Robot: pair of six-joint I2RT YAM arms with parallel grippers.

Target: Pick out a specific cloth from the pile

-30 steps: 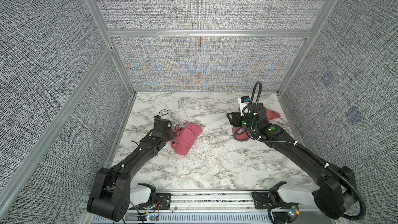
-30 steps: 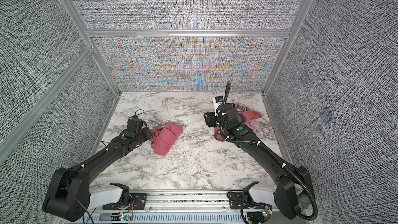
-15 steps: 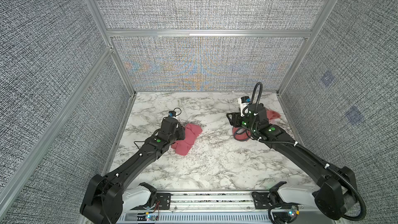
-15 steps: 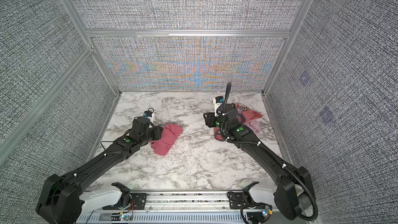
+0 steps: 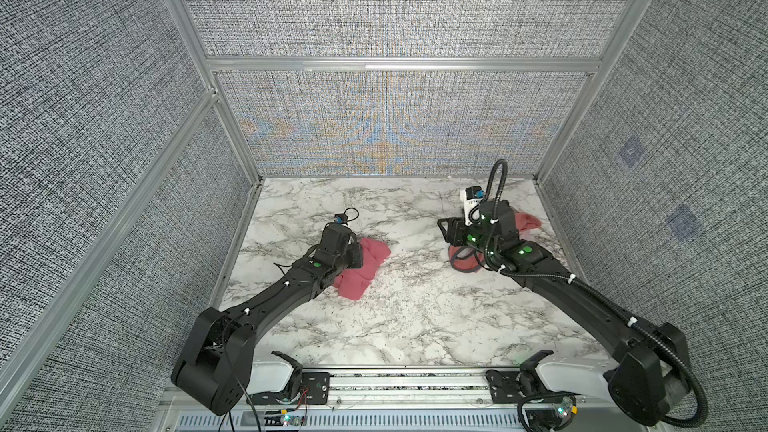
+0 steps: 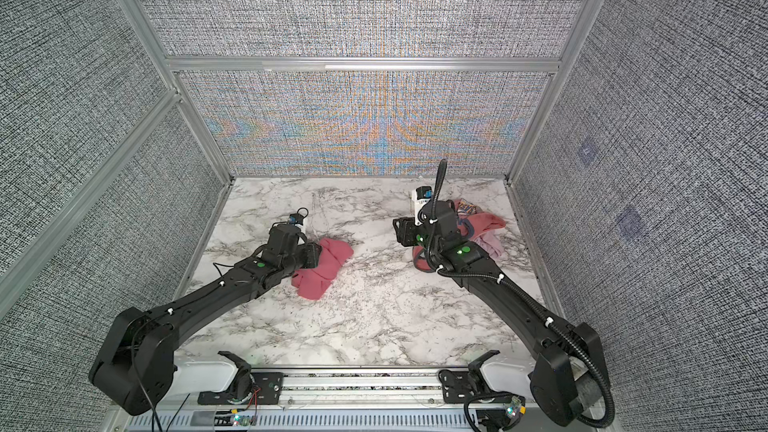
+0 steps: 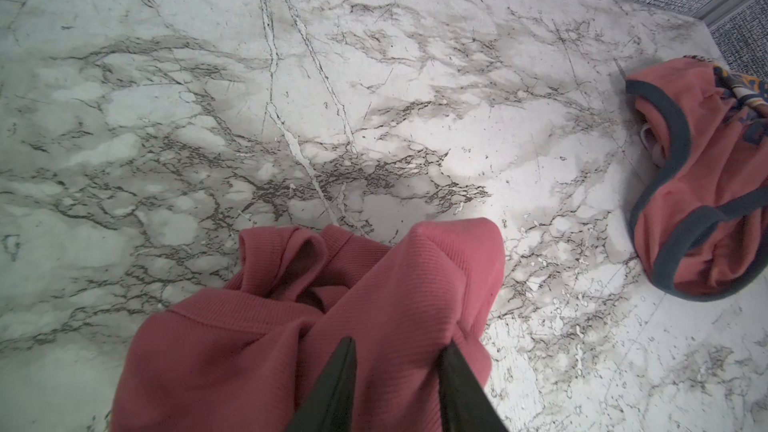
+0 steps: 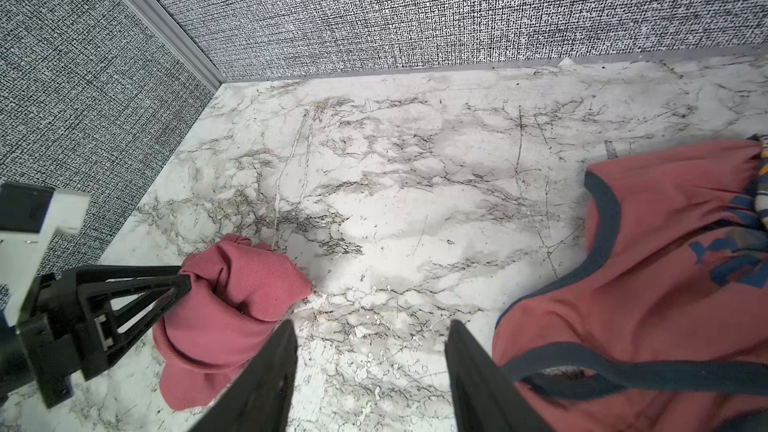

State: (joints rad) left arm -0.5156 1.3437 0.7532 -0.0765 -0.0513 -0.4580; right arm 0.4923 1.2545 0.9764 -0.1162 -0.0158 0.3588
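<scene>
Left gripper [image 7: 399, 342] is closed down on the cloth [image 7: 291, 326]: in the left wrist view I get both black fingers [image 7: 332, 388] with a ridge of rose-red ribbed fabric squeezed between them. Both top views hide that pinch behind the wrist body, they only give me the cloth [image 5: 365, 268] bunched left of centre on the marble surface [image 5: 415, 305], about halfway back. The right wrist view fills in the side: the left gripper's tips [image 8: 185, 280] bite a gathered fold and the rest of the cloth [image 8: 232, 297] sags to the marble. Right gripper [image 8: 372, 324] stands well parted with bare marble between the fingers, nothing held, just beside the pile [image 8: 644, 284]. The pile [image 6: 486, 226] sits near the far right corner, well apart from the cloth. A top view shows a pale pink piece [image 6: 492, 243] under the salmon garment [image 6: 490, 220]; neither wrist view shows me that piece. The wrist views give the garment's dark edging [image 7: 677, 126] and a blue print [image 8: 735, 268], too small from above.
</scene>
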